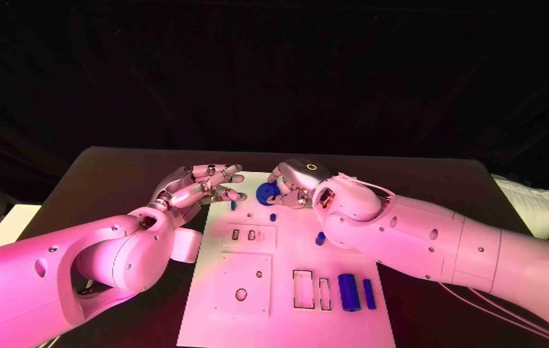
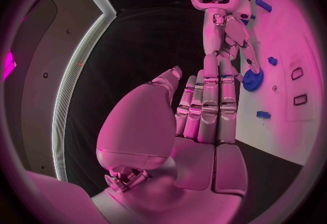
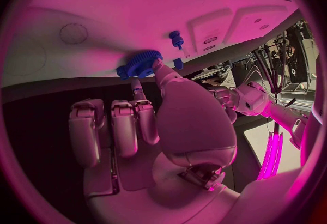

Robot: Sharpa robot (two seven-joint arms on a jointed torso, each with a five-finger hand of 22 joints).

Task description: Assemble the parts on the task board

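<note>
The white task board (image 1: 263, 300) lies in the middle of the black table. A blue gear (image 1: 266, 196) sits at its far left edge. My right hand (image 1: 300, 181) reaches down over that edge and pinches the gear (image 3: 139, 62) between thumb and a finger. In the left wrist view the right hand (image 2: 231, 38) has its fingertips on the gear (image 2: 253, 80). My left hand (image 1: 197, 187) hovers just left of the board's far corner, fingers stretched out and holding nothing; its straight fingers (image 2: 204, 109) point toward the gear.
Small blue pegs (image 1: 233, 204) (image 1: 272, 216) (image 1: 320, 238) lie on the board. Two blue blocks (image 1: 347, 292) (image 1: 368, 293) stand at the near right beside rectangular slots (image 1: 303, 288). A round hole (image 1: 241, 294) is in the near left panel.
</note>
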